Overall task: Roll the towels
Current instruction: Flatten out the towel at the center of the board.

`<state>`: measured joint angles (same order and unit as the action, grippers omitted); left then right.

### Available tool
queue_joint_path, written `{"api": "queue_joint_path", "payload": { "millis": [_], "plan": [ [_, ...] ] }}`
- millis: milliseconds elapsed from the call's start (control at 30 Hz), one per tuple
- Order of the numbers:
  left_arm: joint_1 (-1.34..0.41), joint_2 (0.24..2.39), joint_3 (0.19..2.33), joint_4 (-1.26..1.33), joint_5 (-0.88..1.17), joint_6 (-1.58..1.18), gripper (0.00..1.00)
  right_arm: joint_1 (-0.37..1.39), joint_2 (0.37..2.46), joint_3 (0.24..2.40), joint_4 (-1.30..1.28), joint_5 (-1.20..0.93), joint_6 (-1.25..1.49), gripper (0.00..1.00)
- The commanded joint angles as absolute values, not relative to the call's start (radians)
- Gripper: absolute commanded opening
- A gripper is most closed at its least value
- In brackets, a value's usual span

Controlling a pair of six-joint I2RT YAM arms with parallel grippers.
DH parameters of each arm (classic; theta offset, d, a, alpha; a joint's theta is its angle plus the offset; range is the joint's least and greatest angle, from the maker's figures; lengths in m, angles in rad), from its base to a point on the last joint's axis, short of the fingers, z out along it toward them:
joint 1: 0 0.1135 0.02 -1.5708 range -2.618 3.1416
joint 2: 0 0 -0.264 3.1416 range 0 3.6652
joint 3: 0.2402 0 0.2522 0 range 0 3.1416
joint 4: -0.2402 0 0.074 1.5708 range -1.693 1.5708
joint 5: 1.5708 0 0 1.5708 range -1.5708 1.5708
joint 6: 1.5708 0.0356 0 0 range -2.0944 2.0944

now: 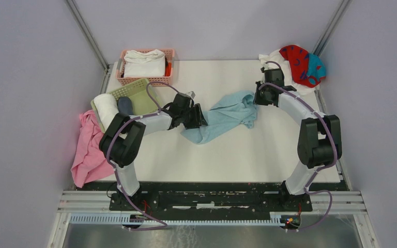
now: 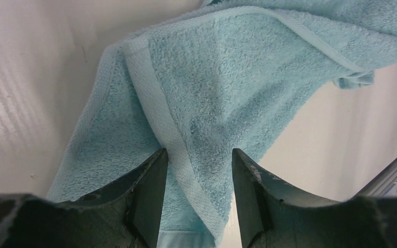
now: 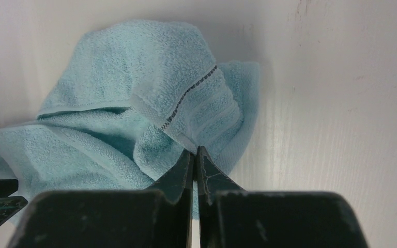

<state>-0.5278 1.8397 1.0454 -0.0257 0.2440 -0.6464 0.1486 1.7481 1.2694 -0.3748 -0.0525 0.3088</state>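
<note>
**Right gripper** point(image 3: 195, 150): the jaws are closed on a hemmed corner of the light blue towel point(image 3: 134, 88), with only a thin fold of cloth nipped at the very tips.

**Left gripper** point(image 2: 199, 155): the jaws stand apart, straddling the woven hem at the opposite end of the same towel. No pinch is made there.

**Position of the work:** the light blue towel lies bunched and twisted on the table point(image 1: 269, 150) between the two arms. It is neither spread flat nor rolled. The red towel point(image 1: 299, 62) sits heaped at the far right corner, well apart from the left arm.

**Risks noted:**

1. The right hold is shallow. A sharp pull outward is judged likely to strip the corner from the tips, because so little cloth sits between them.
2. Beside the hem under the left jaws lies a second layer of cloth. Closing here may catch both layers, so the towel would open crooked and any roll would come out skewed.
3. The middle of the towel is gathered. Uneven tension between the two ends would twist it rather than flatten it.
4. The pink cloth point(image 1: 88, 150) hangs over the table edge just beside the left arm's elbow. A wide backward swing could drag it.
</note>
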Motion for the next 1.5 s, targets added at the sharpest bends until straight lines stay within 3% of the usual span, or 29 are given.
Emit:
{"api": "queue_joint_path", "payload": {
  "millis": [0,533,633,733,833,1233,1333,1433,1467],
  "plan": [
    [-0.526,1.797,1.037,0.071,0.305,-0.702,0.55,0.149,1.71,1.267,-0.341,-0.063,0.299,0.07],
    [-0.527,1.777,0.956,0.247,0.365,-0.771,0.48,0.149,1.733,1.269,-0.332,-0.095,0.308,0.09],
    [-0.527,1.806,0.956,0.259,0.362,-0.776,0.38,0.15,1.747,1.273,-0.331,-0.103,0.311,0.09],
    [-0.526,1.802,0.979,0.224,0.349,-0.738,0.18,0.149,1.758,1.289,-0.341,-0.099,0.303,0.1],
    [-0.523,1.708,1.013,0.128,0.299,-0.659,0.04,0.151,1.766,1.324,-0.364,-0.071,0.277,0.1],
    [-0.514,1.151,1.095,-0.312,-0.028,-0.413,0.03,0.124,1.868,1.637,-0.566,0.171,0.193,0.09],
    [-0.514,1.085,1.076,-0.343,-0.04,-0.417,0.03,0.125,1.94,1.788,-0.649,0.173,0.185,0.19],
    [-0.514,1.06,1.054,-0.358,-0.087,-0.407,0.03,0.13,1.965,1.832,-0.706,0.12,0.181,0.45],
    [-0.513,1.06,1.053,-0.367,-0.109,-0.403,0.03,0.133,1.95,1.81,-0.708,0.107,0.182,0.49]
  ]
}}
